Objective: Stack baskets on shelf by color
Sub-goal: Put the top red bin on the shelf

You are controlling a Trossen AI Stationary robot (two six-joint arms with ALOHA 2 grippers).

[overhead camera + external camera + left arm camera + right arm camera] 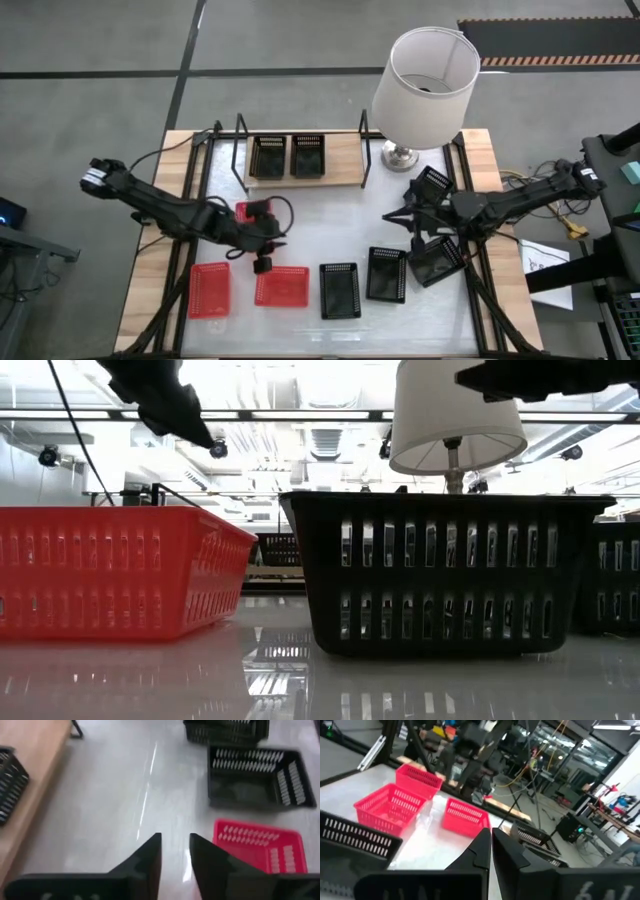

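Baskets lie spread over my white tabletop (pixel 330 225), and two black ones (pixel 268 156) (pixel 307 156) already sit side by side on the wooden shelf (pixel 343 158) at the far edge, next to the lamp (pixel 425 80). Along the near edge run two red baskets (pixel 210 289) (pixel 282 286), then two black ones (pixel 340 290) (pixel 387 274). A third red basket (pixel 253 212) sits further in, just beside my left arm.

My left hand (pixel 262 262) hangs over the tabletop between that third red basket and the near red pair, just above the red one on the right of the pair. Its fingers (pixel 150 857) stand a little apart and grip nothing; past them my wrist view shows a red basket (pixel 260 845) just beside the tips and a black one (pixel 257 777) beyond it.

My right hand (pixel 412 222) is out over the right side of the tabletop, with one black basket (pixel 432 182) just behind it and another, tilted one (pixel 436 262) just in front. Its fingers (pixel 482 847) are nearly together and empty, pointing across toward the red baskets (pixel 387 807).
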